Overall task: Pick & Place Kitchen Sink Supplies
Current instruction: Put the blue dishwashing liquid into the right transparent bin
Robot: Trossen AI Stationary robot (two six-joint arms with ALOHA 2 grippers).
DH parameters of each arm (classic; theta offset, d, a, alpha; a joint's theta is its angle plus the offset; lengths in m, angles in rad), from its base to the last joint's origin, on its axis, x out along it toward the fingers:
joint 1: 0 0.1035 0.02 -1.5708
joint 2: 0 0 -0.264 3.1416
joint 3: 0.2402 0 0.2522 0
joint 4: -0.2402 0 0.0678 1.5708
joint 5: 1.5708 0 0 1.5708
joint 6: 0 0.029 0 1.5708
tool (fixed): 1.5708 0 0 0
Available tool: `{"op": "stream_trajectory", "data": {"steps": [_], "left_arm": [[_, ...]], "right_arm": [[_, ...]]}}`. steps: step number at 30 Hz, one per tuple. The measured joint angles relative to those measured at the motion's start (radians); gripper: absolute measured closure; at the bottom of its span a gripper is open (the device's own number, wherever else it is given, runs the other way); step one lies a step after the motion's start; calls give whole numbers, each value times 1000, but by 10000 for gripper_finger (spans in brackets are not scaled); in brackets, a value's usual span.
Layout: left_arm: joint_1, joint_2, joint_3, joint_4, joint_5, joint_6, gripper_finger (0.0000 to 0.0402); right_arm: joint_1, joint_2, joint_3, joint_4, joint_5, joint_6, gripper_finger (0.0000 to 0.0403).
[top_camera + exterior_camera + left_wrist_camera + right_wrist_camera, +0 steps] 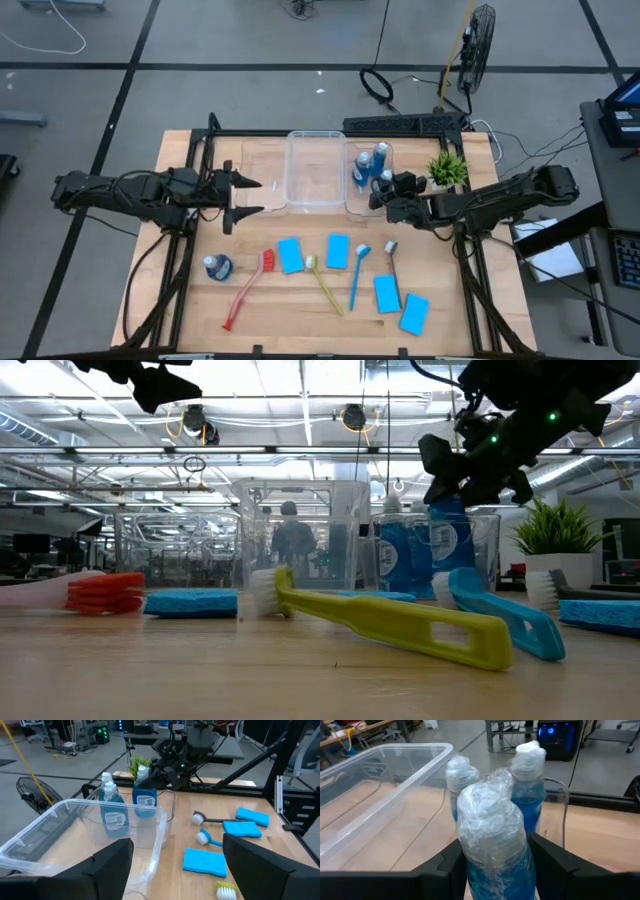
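Observation:
My right gripper (385, 192) is shut on a small blue bottle (495, 845) with a plastic-wrapped cap, at the clear right bin (368, 180). Two more blue bottles (380, 152) (360, 170) stand in that bin. A further blue bottle (217, 266) stands on the table's left. Light-blue sponges (291, 255) (338, 250) (387, 293) lie flat among the red brush (248, 290), yellow-green brush (323, 283), blue brush (357, 275) and grey brush (390, 258). My left gripper (255, 197) hovers open over the left bin (262, 175), touching nothing. My right gripper pinches the blue bottle between its two fingers (452, 867), one on each side of the body below the shoulder (520, 865). The fingers come level from the table's right side. The bottle stays upright; whether its base rests in the bin cannot be told.
A large clear bin (316, 170) sits between the two smaller ones at the table's far side. A small green potted plant (447, 166) stands right of the bins, close to my right arm. A fourth sponge (414, 313) lies near the front right. Bare wood shows front left.

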Motion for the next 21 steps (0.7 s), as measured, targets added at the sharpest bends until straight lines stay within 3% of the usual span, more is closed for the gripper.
{"op": "stream_trajectory", "data": {"steps": [7,21], "left_arm": [[0,-47,0,-32,0,15,96],[0,-64,0,-64,-1,-1,96]], "right_arm": [[-24,0,-57,110,-2,-17,235],[-26,0,-69,115,-65,-51,216]]}}
